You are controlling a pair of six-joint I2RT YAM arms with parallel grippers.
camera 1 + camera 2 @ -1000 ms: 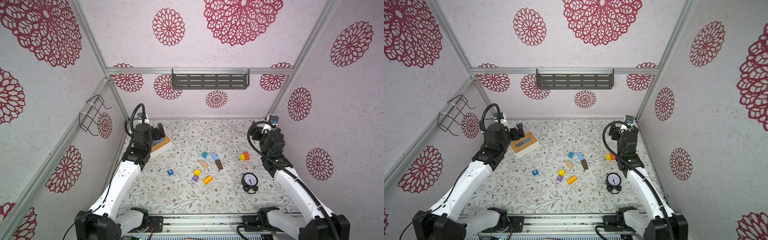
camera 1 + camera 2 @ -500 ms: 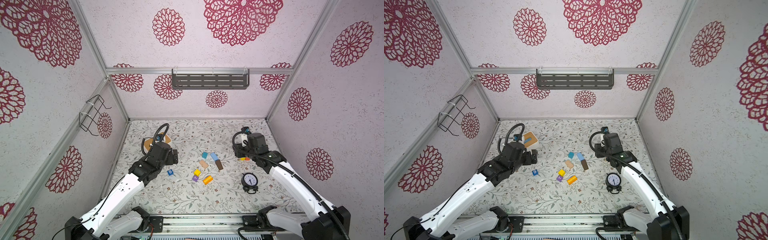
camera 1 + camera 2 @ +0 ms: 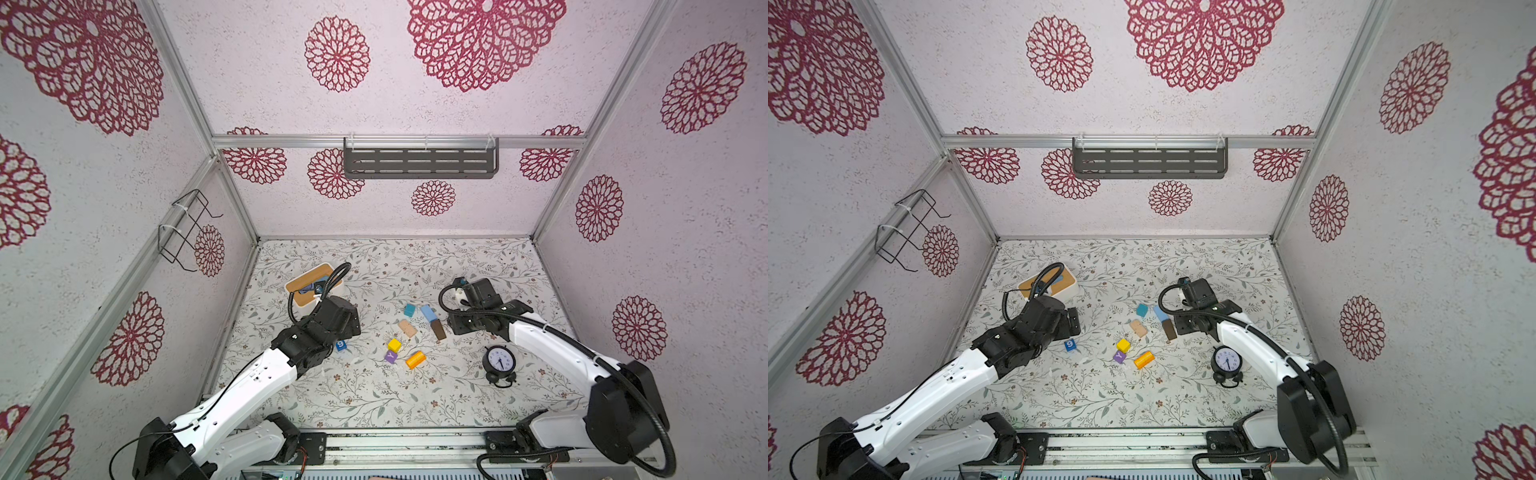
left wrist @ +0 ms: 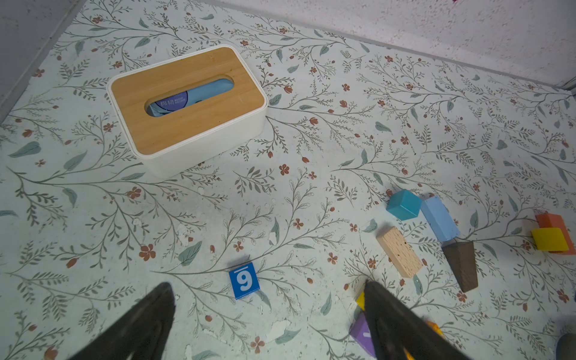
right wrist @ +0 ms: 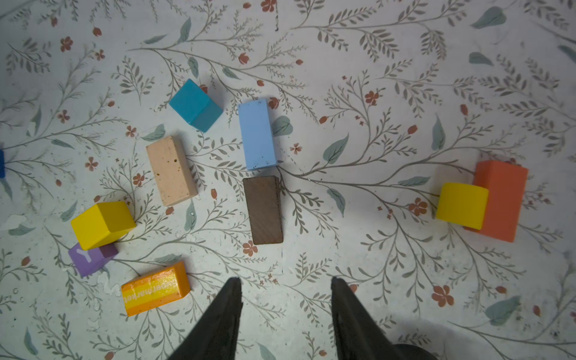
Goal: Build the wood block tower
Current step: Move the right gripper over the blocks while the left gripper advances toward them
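No tower yet: ten wood blocks [image 3: 407, 328] loose mid-frame on the worktop [image 3: 374, 395], blue "9" cube [image 3: 341, 345] off left. Left jaws wide, right jaws narrower, both empty. Risky going for the dark brown bar [image 5: 263, 210]: could knock the light blue bar [image 5: 257, 134] just beside it. Also one alarm clock [image 3: 499, 363], one tissue box [image 4: 212, 146].
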